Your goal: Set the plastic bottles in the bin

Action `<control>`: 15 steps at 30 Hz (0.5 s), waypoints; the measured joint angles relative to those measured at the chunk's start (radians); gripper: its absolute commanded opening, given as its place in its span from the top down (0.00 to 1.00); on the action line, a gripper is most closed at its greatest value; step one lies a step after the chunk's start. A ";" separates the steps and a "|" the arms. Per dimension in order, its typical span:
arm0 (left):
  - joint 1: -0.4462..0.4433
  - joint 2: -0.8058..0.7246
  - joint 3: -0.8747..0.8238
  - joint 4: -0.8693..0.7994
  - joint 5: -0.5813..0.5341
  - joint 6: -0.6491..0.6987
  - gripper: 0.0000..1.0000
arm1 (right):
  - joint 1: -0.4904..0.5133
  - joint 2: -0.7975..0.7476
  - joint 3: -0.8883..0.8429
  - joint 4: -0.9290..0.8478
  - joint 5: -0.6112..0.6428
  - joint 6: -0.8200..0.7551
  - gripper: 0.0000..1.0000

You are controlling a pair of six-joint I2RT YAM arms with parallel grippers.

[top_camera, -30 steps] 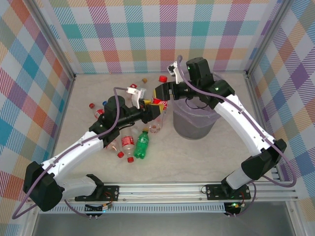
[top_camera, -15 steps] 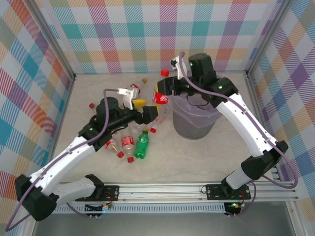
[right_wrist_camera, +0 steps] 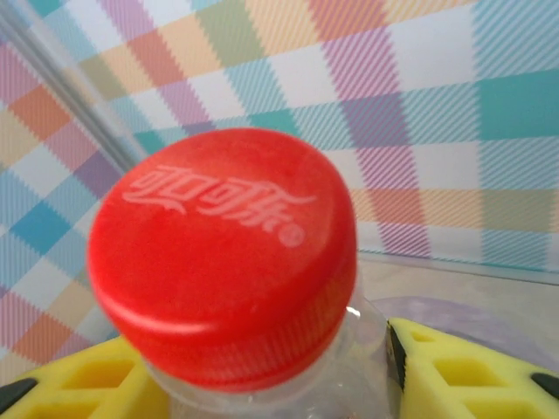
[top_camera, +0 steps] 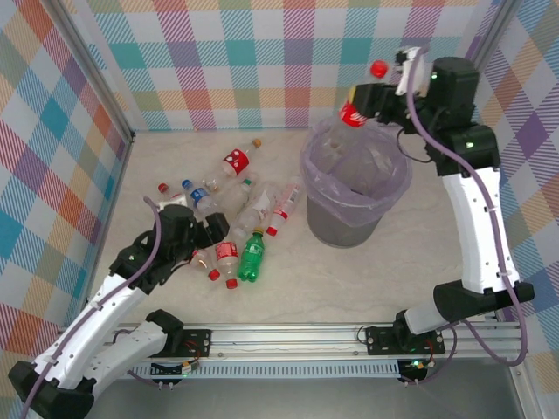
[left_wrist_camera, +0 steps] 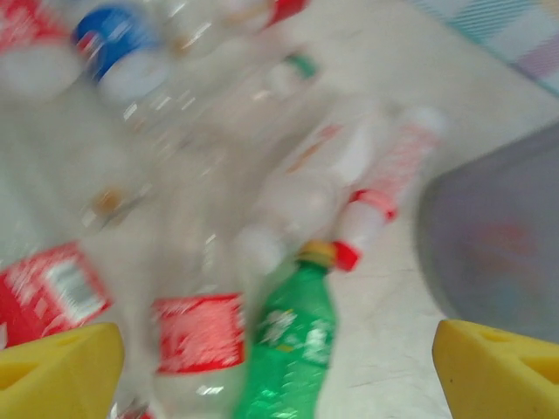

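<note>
Gripping the red-cap bottle (top_camera: 352, 113) by its neck, cap up, my right fingers (right_wrist_camera: 454, 367) hold it above the bin (top_camera: 349, 229), while my left fingers (left_wrist_camera: 493, 367) gape open near the other bottles (top_camera: 227, 256) lying on the bench (top_camera: 288, 288).

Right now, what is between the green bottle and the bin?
Another red-cap bottle, lying on the table between the green bottle and the bin, as the top view shows.
</note>
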 measured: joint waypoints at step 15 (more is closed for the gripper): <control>0.105 -0.048 -0.111 -0.038 -0.069 -0.110 0.07 | -0.080 0.000 -0.168 -0.080 0.027 -0.079 0.51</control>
